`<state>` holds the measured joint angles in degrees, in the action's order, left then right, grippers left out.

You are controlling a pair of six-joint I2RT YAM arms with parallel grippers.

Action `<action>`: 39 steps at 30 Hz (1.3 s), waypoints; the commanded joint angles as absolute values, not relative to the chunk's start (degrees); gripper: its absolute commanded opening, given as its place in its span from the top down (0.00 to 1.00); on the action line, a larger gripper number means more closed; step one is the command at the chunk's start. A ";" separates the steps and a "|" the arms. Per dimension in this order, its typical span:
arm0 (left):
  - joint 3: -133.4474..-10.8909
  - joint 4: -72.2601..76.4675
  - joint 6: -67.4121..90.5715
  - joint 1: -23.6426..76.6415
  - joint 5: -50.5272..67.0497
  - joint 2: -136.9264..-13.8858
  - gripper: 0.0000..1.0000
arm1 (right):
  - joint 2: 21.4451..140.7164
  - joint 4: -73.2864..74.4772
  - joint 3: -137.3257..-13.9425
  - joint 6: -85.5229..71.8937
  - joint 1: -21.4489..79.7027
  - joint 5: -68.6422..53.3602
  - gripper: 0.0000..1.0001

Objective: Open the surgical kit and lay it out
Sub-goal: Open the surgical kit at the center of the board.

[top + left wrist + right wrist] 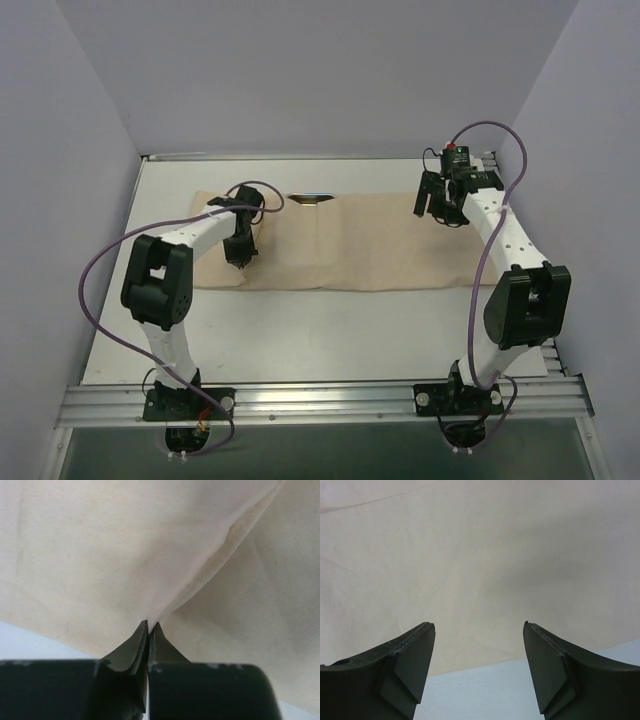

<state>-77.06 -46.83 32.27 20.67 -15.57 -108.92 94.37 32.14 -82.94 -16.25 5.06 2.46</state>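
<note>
White table (300, 340) | beige cloth wrap (360, 250) long axis left-right | left gripper (150, 624) pinches it | right gripper (478, 624) wide

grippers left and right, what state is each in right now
Left gripper: jaws shut, pinching a fold of the cloth wrap.
Right gripper: jaws open over the cloth wrap, holding nothing.
</note>
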 commanded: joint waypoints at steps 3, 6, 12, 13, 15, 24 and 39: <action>-82.79 -53.95 28.84 13.03 -20.30 -100.21 0.98 | 94.30 32.08 -83.67 -16.08 7.47 1.67 0.29; -84.02 -55.98 24.53 4.51 -21.97 -95.02 0.98 | 95.45 31.73 -84.46 -16.52 8.70 0.88 0.29; -87.53 -59.75 17.32 -11.32 -27.16 -92.55 0.73 | 97.82 30.94 -86.39 -17.14 10.90 -1.58 0.29; -88.24 -59.94 16.71 -12.38 -27.33 -92.55 0.66 | 98.43 30.94 -86.57 -17.57 11.16 -2.02 0.29; -88.68 -60.20 15.47 -13.27 -29.52 -92.02 0.40 | 99.05 30.94 -87.54 -17.75 11.51 -2.98 0.29; -95.71 -63.81 18.81 -10.64 -27.00 -91.05 0.07 | 106.34 32.43 -96.22 -21.70 11.34 -0.62 0.24; -88.42 -55.64 22.77 2.02 -3.79 -96.06 0.16 | 130.24 37.52 -119.34 -51.23 15.81 -3.78 0.24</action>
